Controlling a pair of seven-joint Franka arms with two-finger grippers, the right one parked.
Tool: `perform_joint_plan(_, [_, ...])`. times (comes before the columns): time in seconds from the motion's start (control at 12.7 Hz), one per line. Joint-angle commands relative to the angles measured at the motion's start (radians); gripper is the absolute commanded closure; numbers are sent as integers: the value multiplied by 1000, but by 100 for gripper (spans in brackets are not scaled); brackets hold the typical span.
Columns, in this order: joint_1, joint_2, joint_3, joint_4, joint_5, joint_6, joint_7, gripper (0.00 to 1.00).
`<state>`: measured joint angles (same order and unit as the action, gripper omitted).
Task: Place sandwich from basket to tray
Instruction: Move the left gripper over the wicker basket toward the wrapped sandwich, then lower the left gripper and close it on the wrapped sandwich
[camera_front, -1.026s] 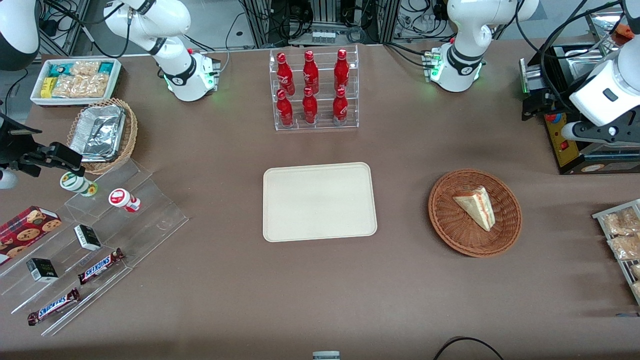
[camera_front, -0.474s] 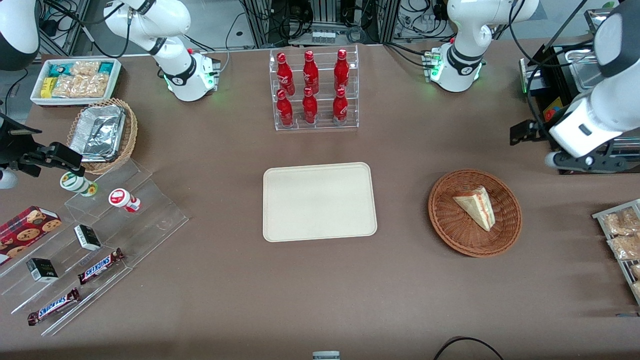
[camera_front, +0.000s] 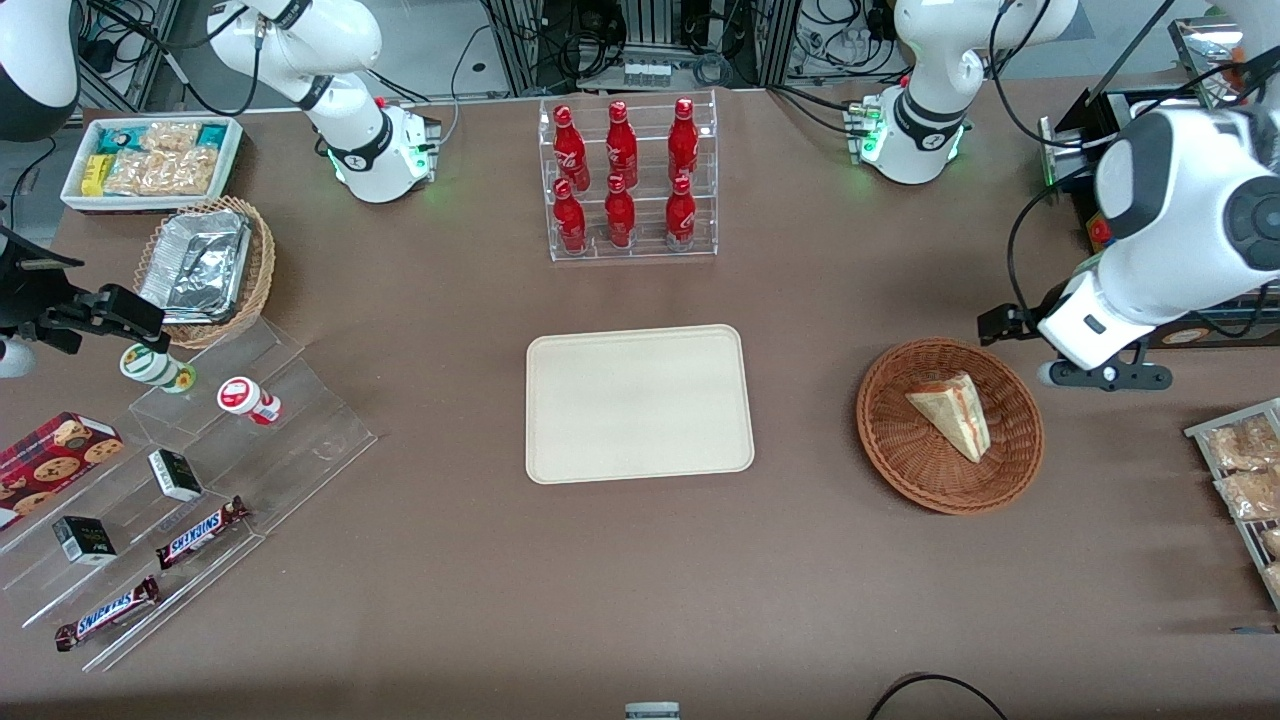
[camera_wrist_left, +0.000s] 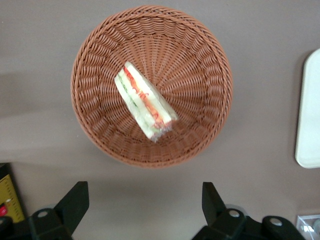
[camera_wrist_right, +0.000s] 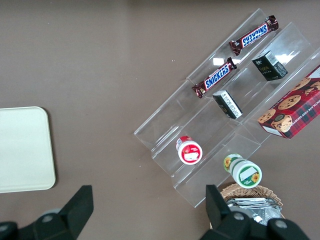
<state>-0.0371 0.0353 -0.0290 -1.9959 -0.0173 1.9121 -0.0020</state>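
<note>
The sandwich (camera_front: 952, 412) (camera_wrist_left: 145, 107), a pale wedge with red and green filling, lies in the round reddish-brown wicker basket (camera_front: 880, 440) (camera_wrist_left: 210, 60). The cream tray (camera_front: 640, 403) (camera_wrist_left: 310, 110) sits bare at mid-table, beside the basket toward the parked arm's end. My left gripper (camera_front: 1100, 372) (camera_wrist_left: 144, 200) hangs above the table just outside the basket's rim, toward the working arm's end and slightly farther from the front camera than the sandwich. Its fingers (camera_wrist_left: 75, 200) stand open with only bare tabletop between them.
A clear rack of red bottles (camera_front: 627, 180) stands farther from the front camera than the tray. Snack packets on a rack (camera_front: 1245, 470) lie at the working arm's end. A stepped acrylic shelf (camera_front: 200, 470), a tan foil basket (camera_front: 205, 265) and a white bin (camera_front: 150, 160) sit toward the parked arm's end.
The left arm has swung in from the table's end toward the basket and come nearer the front camera. The sandwich, basket and tray have not moved.
</note>
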Motion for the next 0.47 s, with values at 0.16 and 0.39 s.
perform_joint_plan(0.16, [-3, -14, 4, -165, 0, 246, -80, 0])
perform_joint_plan(0.39, [10, 18, 3, -165, 0, 284, -353, 0])
